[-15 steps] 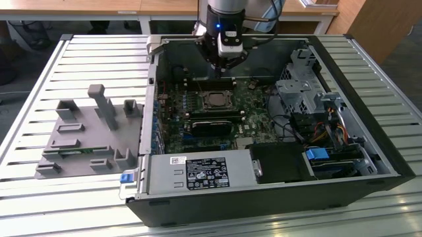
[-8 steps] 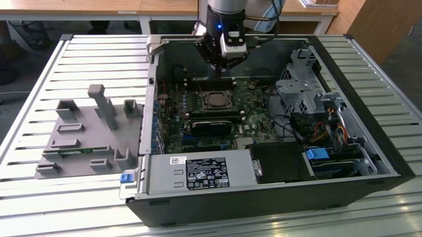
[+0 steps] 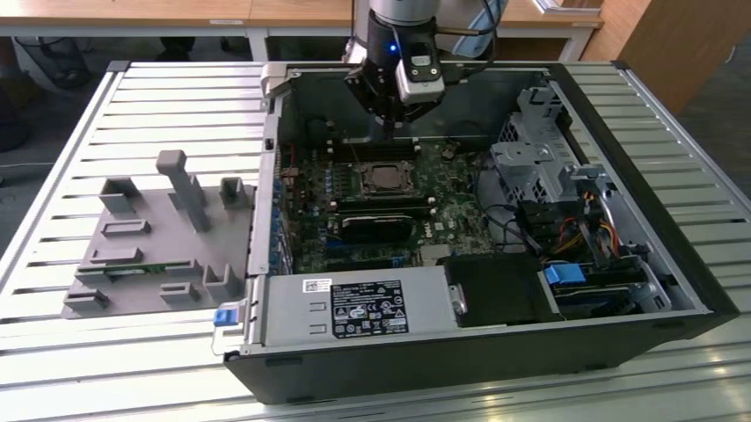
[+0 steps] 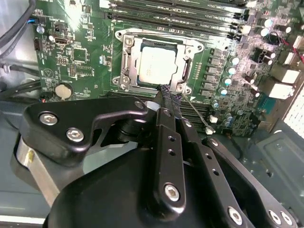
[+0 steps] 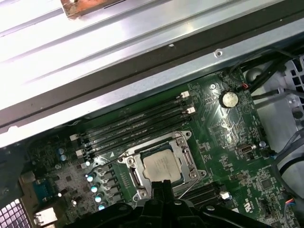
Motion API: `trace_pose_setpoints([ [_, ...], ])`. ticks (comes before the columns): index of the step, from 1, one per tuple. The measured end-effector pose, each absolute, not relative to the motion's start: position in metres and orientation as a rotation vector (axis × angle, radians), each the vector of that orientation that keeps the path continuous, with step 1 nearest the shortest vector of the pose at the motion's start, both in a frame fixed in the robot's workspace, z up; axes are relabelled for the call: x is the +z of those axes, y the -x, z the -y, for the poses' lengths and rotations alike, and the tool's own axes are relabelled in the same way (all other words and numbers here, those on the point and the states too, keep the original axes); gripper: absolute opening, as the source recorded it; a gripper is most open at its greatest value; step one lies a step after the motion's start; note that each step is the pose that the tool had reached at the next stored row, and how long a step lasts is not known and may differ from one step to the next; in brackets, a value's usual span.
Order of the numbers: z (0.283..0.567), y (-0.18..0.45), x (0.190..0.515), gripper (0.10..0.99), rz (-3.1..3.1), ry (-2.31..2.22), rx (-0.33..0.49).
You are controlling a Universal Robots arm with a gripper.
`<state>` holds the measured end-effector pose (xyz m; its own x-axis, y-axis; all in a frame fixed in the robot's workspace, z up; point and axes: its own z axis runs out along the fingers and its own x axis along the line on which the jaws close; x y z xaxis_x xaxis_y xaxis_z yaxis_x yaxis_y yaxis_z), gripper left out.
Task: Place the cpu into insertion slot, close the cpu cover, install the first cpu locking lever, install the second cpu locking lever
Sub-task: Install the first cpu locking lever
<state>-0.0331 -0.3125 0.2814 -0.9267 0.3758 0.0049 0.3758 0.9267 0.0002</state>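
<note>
Slatted metal table (image 3: pixel 141 378), w/ open PC case (image 3: pixel 470 365), grey fixture (image 3: pixel 147 255) on the exterior view's left.

A: Where's the glare?
B: Strong light washes the slatted desk (image 3: pixel 83 356) white at seven o'clock in the exterior view; the slats blow out again in the first wrist view.
A: Shadows?
B: The case interior (image 3: pixel 317 132) sits dim.

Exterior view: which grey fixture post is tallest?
The slim middle post, overtopping the broad post toward the exterior view's left and the stubby post toward its right.
</note>
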Motion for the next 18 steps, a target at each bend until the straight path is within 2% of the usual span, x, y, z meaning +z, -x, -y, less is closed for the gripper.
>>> trace_pose_setpoints([
  [18, 0.3125, 0.0331, 0.2813, 0.118, 3.110, 0.405, -0.001],
])
